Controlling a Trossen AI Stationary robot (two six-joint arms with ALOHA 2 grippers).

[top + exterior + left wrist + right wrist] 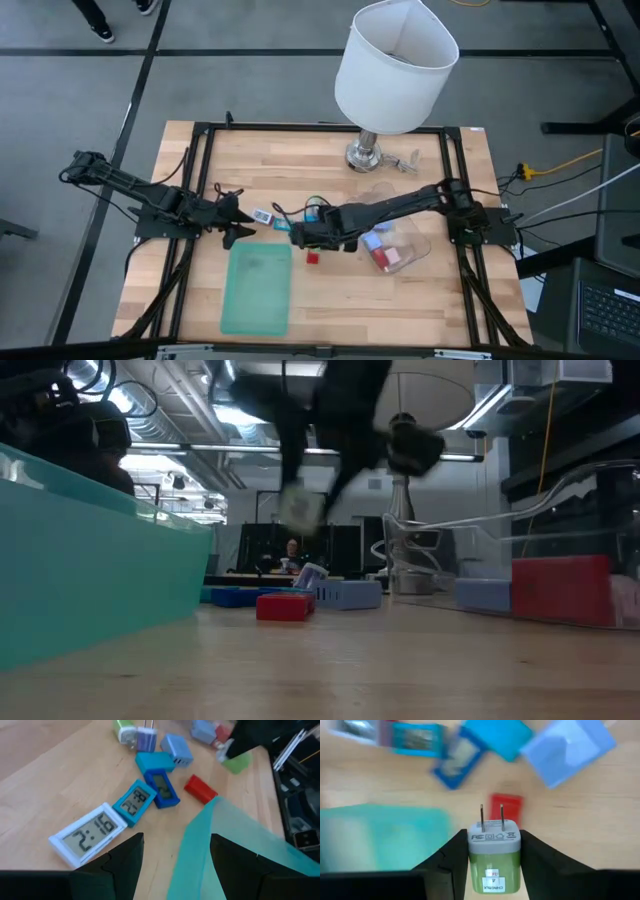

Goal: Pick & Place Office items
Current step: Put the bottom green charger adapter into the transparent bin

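My right gripper (305,235) hangs above the middle of the table, shut on a green and white plug-in charger (494,860); the low view shows the charger (298,508) off the wood. Below it lie a red piece (506,806), a blue clock (162,788), a light blue clock (134,802), a white clock (87,836) and a light blue charger (176,749). My left gripper (232,222) waits open at the left, over the far corner of the green tray (256,288), holding nothing. My right gripper pinches the charger's two green sides (472,855) between its two fingers. The fingers come from above, slanting down. The charger's two metal prongs (491,817) stick out past the fingertips toward the table. The charger is lifted clear of the wood.
A clear plastic tub (408,250) with red, blue and pink pieces lies at the right of the pile. A white-shaded lamp (392,68) stands at the far edge. A black frame (200,160) runs round the tabletop. Bare wood lies in front of the tub.
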